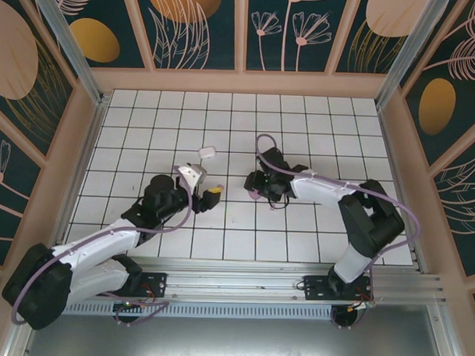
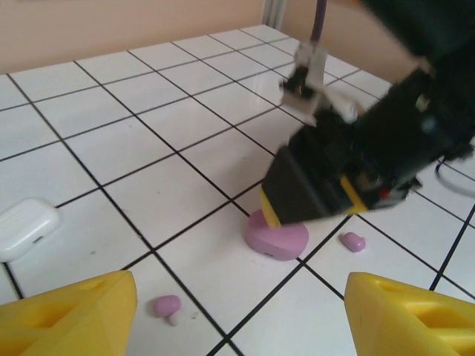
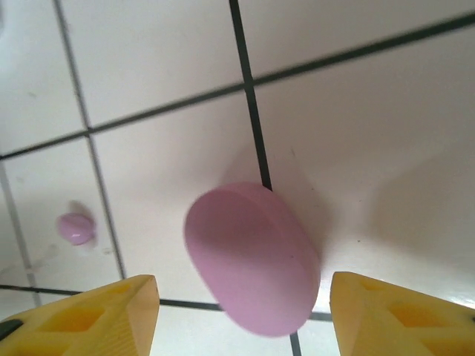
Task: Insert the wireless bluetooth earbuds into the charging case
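From above, the glossy white-tiled table (image 1: 301, 133), crossed by dark grout lines, carries a small rounded white plastic charging case (image 1: 207, 153) lying just beyond the left hand (image 1: 211, 194). That hand's yellow-tipped fingers point right toward the right hand (image 1: 257, 188). The two hands are near each other at the table's middle. In the left wrist view, the left hand's two blocky yellow plastic fingers (image 2: 67, 315) stand wide apart with nothing but tile between them, so the hand is open and empty. A smooth, pill-shaped pale purple charging case (image 2: 276, 236) lies flat across a grout line, and the right hand's black, yellow-padded body hangs directly over it. One tiny pale purple earbud (image 2: 352, 241), a glossy bean shape, sits on the tile just beside that case without touching it. A second pale purple earbud (image 2: 167, 305), with a whitish tip, lies nearer the camera, close to one yellow finger. The white case, matte and soft-cornered, rests at this view's left edge. In the right wrist view, the right hand's yellow fingers (image 3: 89, 315) are spread either side of the purple case; a gap shows on each side, so the hand grips nothing. A rounded purple earbud (image 3: 76, 226) lies on a tile apart from the case, on its left in this view.
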`<state>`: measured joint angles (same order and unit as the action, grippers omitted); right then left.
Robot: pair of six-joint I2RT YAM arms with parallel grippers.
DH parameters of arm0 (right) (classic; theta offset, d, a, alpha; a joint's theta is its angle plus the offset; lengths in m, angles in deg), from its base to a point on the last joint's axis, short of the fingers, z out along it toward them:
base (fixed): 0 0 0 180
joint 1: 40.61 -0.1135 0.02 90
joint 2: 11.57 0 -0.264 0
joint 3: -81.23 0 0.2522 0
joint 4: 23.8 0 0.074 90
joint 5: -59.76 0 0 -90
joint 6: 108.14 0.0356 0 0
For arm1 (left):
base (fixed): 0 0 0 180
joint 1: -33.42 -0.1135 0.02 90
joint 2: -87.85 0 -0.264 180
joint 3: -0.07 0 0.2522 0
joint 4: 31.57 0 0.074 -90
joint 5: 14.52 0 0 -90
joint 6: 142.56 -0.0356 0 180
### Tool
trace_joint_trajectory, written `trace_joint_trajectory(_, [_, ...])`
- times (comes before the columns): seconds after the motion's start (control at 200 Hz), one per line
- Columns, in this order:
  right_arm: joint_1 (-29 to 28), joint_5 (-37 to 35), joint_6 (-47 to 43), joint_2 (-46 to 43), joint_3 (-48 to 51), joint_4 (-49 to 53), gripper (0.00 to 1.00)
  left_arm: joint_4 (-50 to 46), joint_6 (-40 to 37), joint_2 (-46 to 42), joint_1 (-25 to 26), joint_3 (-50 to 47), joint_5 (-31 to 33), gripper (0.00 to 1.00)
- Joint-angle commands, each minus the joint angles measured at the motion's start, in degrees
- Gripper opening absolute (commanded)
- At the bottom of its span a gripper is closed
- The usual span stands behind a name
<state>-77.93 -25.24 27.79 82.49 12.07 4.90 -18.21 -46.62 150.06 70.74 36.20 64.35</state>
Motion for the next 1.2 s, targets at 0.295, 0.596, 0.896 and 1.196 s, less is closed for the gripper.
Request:
trace_joint_trajectory(0.295, [15.56, 5.90, -8.52, -13.99, 6.78, 2.96, 0.63, -7.71, 28.81, 28.36, 18.49, 20.79, 28.19, 0.71])
trace_joint_trajectory(0.596, [25.06, 11.01, -12.64, -18.11, 12.31, 1.27, 0.63, -41.07, 57.09, 44.77, 21.97, 46.68, 27.57, 0.69])
trace_joint_trajectory(0.896, [27.95, 13.62, -14.99, -19.43, 14.87, 0.30, 0.62, -52.50, 60.87, 54.75, 22.00, 58.46, 27.75, 0.70])
trace_joint_trajectory(1.196, [29.37, 14.78, -15.79, -21.00, 17.02, -0.47, 0.62, -57.43, 60.09, 56.64, 22.01, 61.47, 30.92, 0.70])
